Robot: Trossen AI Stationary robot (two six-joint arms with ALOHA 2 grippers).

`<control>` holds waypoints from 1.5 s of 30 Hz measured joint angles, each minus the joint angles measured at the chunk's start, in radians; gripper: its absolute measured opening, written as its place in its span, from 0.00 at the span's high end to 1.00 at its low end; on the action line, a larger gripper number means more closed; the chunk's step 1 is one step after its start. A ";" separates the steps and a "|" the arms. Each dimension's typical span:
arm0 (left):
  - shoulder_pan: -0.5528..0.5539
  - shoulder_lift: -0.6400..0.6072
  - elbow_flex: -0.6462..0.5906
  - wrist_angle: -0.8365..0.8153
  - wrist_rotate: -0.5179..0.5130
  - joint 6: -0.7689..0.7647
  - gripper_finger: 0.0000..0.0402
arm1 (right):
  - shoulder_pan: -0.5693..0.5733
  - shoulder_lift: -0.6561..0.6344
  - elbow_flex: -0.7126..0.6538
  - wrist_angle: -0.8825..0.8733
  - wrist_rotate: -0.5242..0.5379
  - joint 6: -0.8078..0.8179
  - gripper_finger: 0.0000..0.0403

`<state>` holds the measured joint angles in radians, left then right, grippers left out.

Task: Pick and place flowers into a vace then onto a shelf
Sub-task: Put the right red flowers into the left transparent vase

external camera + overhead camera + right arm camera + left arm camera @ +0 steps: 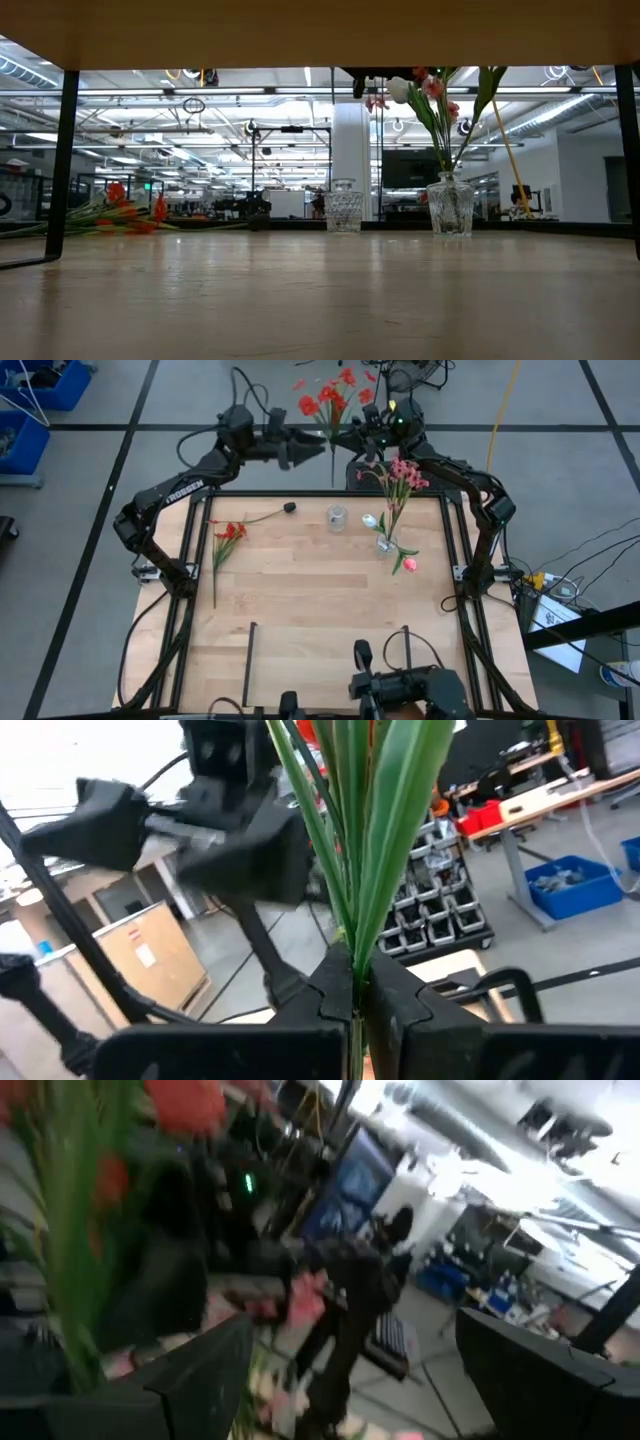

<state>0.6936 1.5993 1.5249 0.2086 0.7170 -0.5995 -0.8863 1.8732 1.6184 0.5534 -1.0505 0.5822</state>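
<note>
A red blossom spray (330, 398) with green stalks is held up in the air over the table's far edge by my right gripper (342, 438), which is shut on it. My left gripper (312, 452) is open and stands just to the left of that stalk; in the left wrist view the stalk (70, 1280) lies outside the fingers. A glass vase (385, 544) stands on the table with pink sprays and tulip buds in it (440, 100). A second, empty glass vase (343, 206) stands to its left. Another red spray (228, 534) lies flat on the table's left part. My right gripper pinches the red spray's bundle of green stalks and leaves (352, 955) between its two fingers, partway down the stalks. The fingers come level from the table's right side, across the stalks. The spray is lifted clear and about upright, blossoms above and stalk end (332, 482) hanging below.
The shelf board (320, 30) spans the top of the low view, on thin black rails (62, 160). A small dark thing (289, 507) lies near the far edge. Bare wood lies in the table's middle (320, 590). Black robot-arm parts sit at the near edge.
</note>
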 joint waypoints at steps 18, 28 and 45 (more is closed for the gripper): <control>-0.033 -0.001 0.000 -0.287 -0.286 0.121 0.12 | -0.016 0.000 0.000 0.019 -0.029 0.038 1.00; -0.075 -0.001 0.000 -0.352 -0.613 0.132 0.12 | -0.006 0.000 0.000 0.019 -0.047 0.060 1.00; -0.073 -0.001 0.000 -0.344 -0.632 0.171 0.13 | 0.042 0.001 0.000 -0.036 -0.125 -0.020 1.00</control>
<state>0.6205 1.5982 1.5246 -0.1356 0.0851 -0.4282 -0.8440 1.8744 1.6184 0.5176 -1.1757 0.5617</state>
